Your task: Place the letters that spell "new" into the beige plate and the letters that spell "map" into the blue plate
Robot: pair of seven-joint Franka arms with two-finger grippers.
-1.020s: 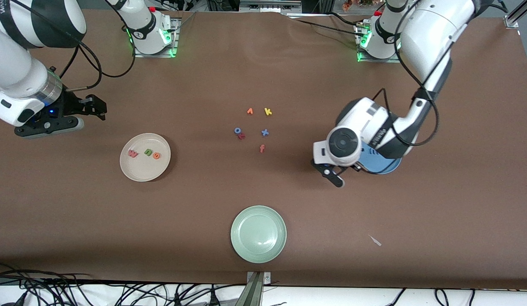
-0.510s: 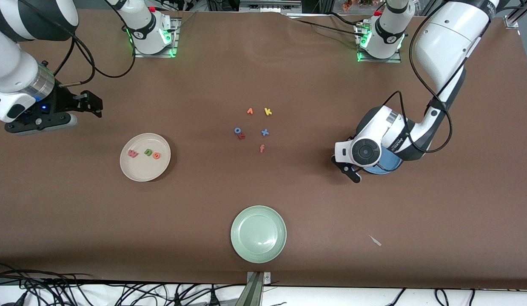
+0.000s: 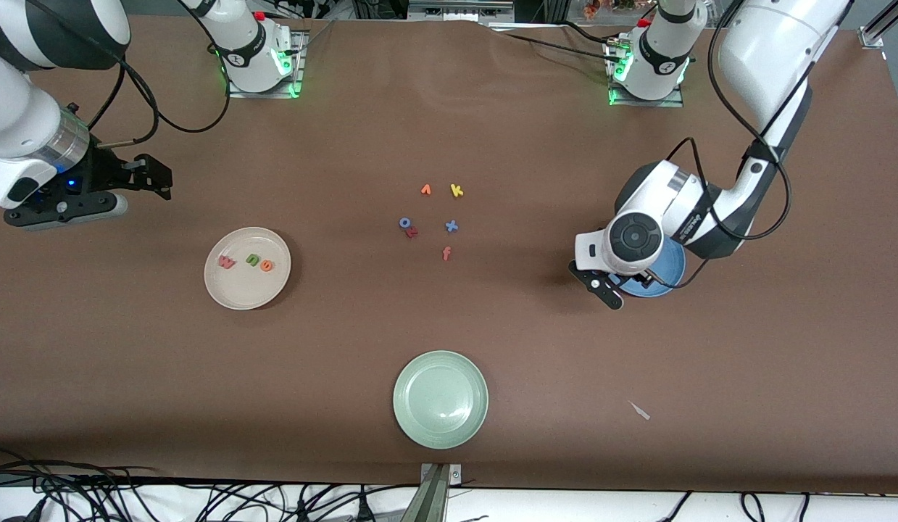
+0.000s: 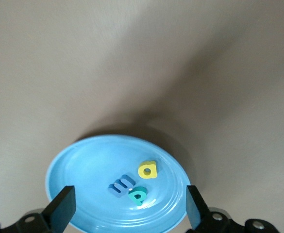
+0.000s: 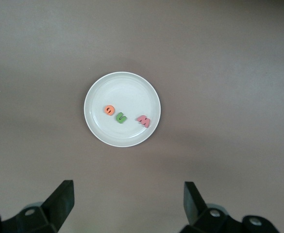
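Note:
The beige plate (image 3: 234,291) (image 5: 95,97) holds the pinkish-red w (image 3: 227,262) (image 5: 143,120), green n (image 3: 254,259) (image 5: 120,118) and orange e (image 3: 266,266) (image 5: 109,109). The blue plate (image 3: 666,279) (image 4: 78,165) is mostly covered by the left wrist in the front view. In it lie the blue m (image 4: 121,185), yellow a (image 4: 147,169) and teal p (image 4: 138,195). My left gripper (image 3: 614,288) (image 4: 128,206) hangs open just above that plate, holding nothing. My right gripper (image 3: 150,175) (image 5: 127,201) waits open and empty over bare table beside the beige plate.
Loose letters sit mid-table: orange v (image 3: 425,190), yellow k (image 3: 456,191), blue o (image 3: 404,222), a red letter (image 3: 411,232), blue x (image 3: 451,226), red f (image 3: 446,253). A pale green plate (image 3: 440,399) lies nearest the front camera. A small scrap (image 3: 639,410) lies toward the left arm's end.
The left wrist swung toward the left arm's end to settle over the blue plate, and its fingers opened. The right arm stayed almost still.

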